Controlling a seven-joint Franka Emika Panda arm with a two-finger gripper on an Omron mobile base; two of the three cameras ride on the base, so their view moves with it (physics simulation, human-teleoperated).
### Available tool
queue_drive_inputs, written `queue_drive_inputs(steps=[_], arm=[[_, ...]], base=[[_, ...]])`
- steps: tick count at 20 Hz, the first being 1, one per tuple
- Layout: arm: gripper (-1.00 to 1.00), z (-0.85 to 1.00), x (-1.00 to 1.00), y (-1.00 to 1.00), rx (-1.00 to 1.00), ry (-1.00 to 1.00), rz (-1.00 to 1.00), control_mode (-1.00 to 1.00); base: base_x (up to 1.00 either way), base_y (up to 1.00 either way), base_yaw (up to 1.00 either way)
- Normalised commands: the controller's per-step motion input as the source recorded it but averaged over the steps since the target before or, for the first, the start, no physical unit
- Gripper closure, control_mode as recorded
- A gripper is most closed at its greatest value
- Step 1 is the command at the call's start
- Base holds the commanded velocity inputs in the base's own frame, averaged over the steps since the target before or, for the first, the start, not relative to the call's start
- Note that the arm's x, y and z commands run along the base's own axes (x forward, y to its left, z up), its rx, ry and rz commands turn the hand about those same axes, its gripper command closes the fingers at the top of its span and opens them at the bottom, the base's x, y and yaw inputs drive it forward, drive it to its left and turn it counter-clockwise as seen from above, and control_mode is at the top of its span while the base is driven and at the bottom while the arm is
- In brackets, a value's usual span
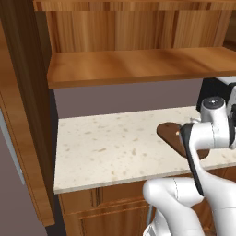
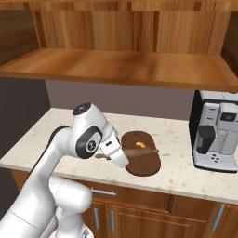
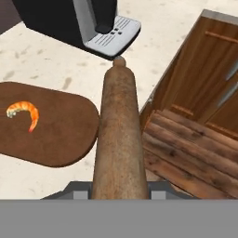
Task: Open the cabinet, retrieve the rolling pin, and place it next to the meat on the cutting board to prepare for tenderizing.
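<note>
The cabinet (image 2: 121, 67) stands open, its wooden shelf (image 1: 138, 64) bare and its door (image 1: 23, 115) swung out to the left. My gripper (image 2: 122, 158) is shut on the rolling pin (image 2: 139, 151), a tan wooden cylinder held level over the near part of the cutting board (image 2: 144, 162). The hand view has the rolling pin (image 3: 118, 135) running up from my gripper (image 3: 120, 186), past the rounded end of the dark oval cutting board (image 3: 56, 135). The meat (image 3: 25, 113), a small orange crescent, lies on the board to the pin's left. The meat (image 2: 140, 144) sits just beyond the pin.
A coffee machine (image 2: 216, 135) stands on the speckled counter (image 1: 106, 147) right of the board. Lower cabinet doors (image 3: 200, 93) drop below the counter's front edge. The open door juts out past the counter's left end.
</note>
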Motion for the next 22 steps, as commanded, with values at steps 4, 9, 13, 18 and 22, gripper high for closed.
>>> queue_drive_inputs(steps=[4, 9, 13, 18, 22], arm=[[1.00, -0.48, 0.41, -0.16, 0.00, 0.00, 0.14, -1.00], [1.00, -0.44, 0.40, -0.19, 0.00, 0.00, 0.13, -1.00], [1.00, -0.38, 0.38, -0.19, 0.00, 0.00, 0.12, -1.00], [1.00, -0.32, 0.28, -0.18, 0.00, 0.00, 0.11, -1.00], [1.00, -0.25, 0.28, -0.17, 0.00, 0.00, 0.09, -1.00]], base=[[0.00, 0.00, 0.00], [0.00, 0.00, 0.00], [0.00, 0.00, 0.00], [0.00, 0.00, 0.00], [0.00, 0.00, 0.00]])
